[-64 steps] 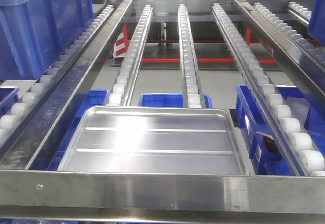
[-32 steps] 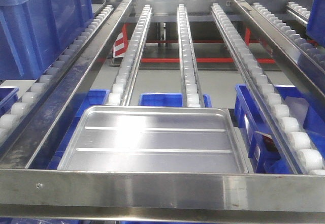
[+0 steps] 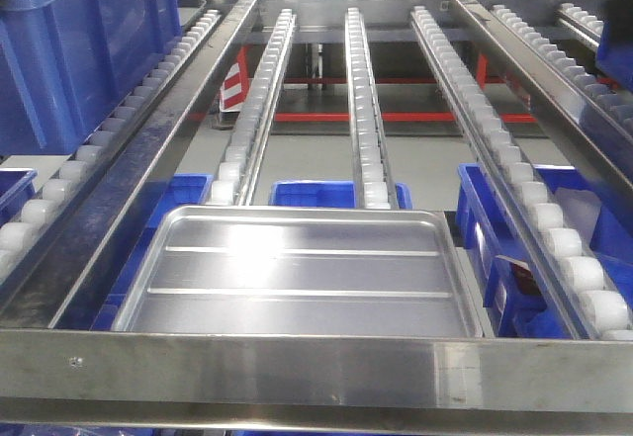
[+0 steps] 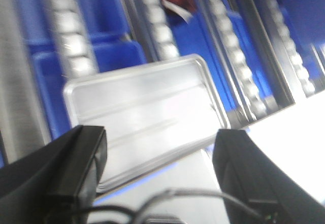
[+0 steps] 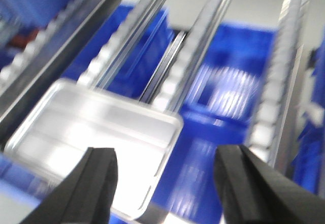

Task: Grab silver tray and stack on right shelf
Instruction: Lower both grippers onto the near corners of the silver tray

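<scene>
Presently found silver tray (image 3: 297,273) flat in middle of rack, front bar (image 3: 316,372) just beside its near rim. Noted left gripper (image 4: 157,148) and right gripper (image 5: 167,168) near tray, both wide, empty.

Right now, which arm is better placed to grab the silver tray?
Probably the left. The silver tray lies centred before the open left gripper; the open right gripper faces only the tray's corner.

**Both grippers wide open**

Left gripper (image 4: 162,183) hangs with its black jaws spread far apart, one at each lower corner of the wrist view, a thin cable (image 4: 193,196) looping between them. Right gripper (image 5: 167,188) shows the same: dark jaws parted wide, gripping nothing.
</scene>
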